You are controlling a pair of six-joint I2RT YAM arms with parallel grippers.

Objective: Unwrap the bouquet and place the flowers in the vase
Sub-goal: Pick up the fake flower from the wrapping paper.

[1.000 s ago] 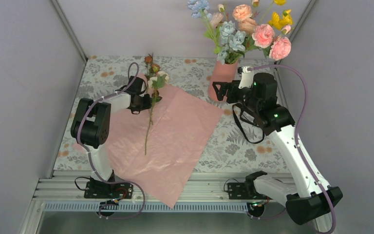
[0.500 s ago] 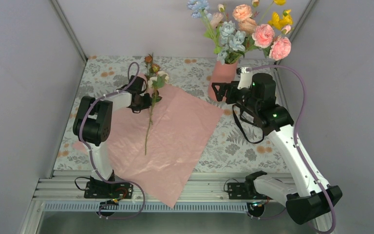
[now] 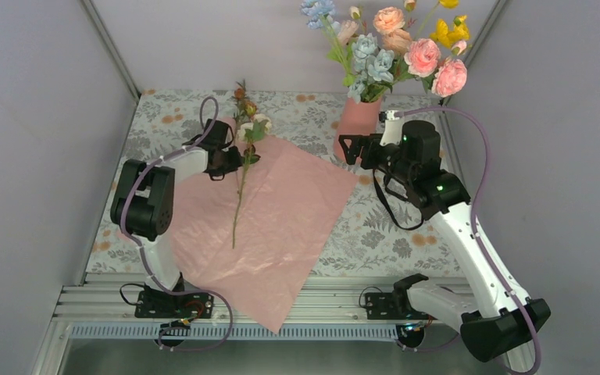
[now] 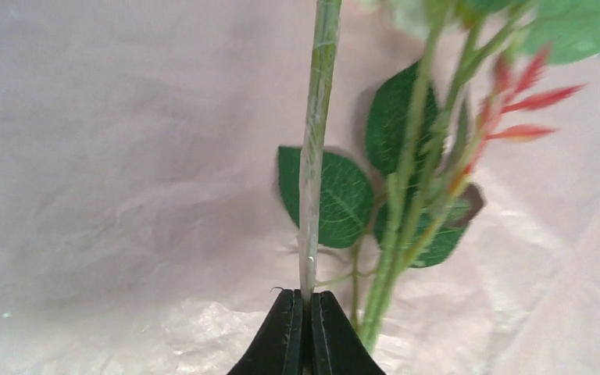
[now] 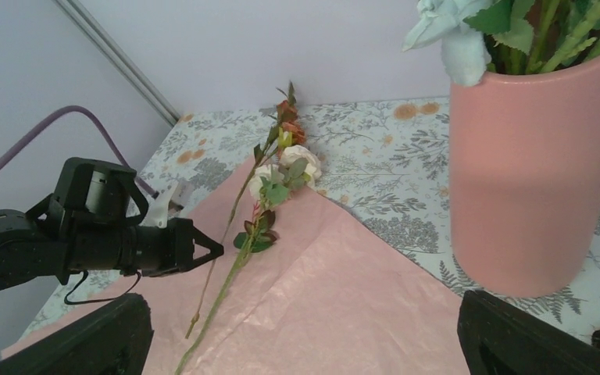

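The bouquet's pink wrapping sheet lies spread flat on the table. Two of the flowers rest on it, their white and orange blooms towards the back. My left gripper is shut on the thinner pale stem, low over the sheet. A thicker leafy stem lies just beside the jaws. The salmon-pink vase stands at the back right with several flowers in it. My right gripper hovers open close in front of the vase, holding nothing.
A floral-printed tablecloth covers the table. Grey walls close in the left, back and right sides. The sheet's near corner hangs over the aluminium rail at the front. My left arm's purple cable loops above its wrist.
My left jaws have closed onto the thin stem. The left arm's elbow has shifted slightly left. The right arm has barely moved.
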